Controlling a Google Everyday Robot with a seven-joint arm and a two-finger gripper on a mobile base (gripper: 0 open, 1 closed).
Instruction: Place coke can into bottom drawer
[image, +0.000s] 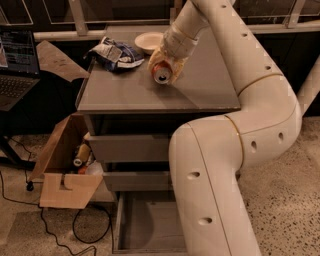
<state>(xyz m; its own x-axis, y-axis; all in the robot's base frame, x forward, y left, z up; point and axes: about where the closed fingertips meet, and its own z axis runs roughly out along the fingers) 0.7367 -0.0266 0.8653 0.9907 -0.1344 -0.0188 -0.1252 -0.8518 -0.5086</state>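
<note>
Dim, warm indoor light from overhead. The arm (260, 100) is the brightest surface, with soft highlights on its upper curves. The gripper (162, 67), over the cabinet top (200, 90) and clasping the coke can (161, 75), throws a soft shadow below. The bottom drawer (145, 225) sits in shade. The laptop screen (17, 52) glows at left, and the background is near black.
</note>
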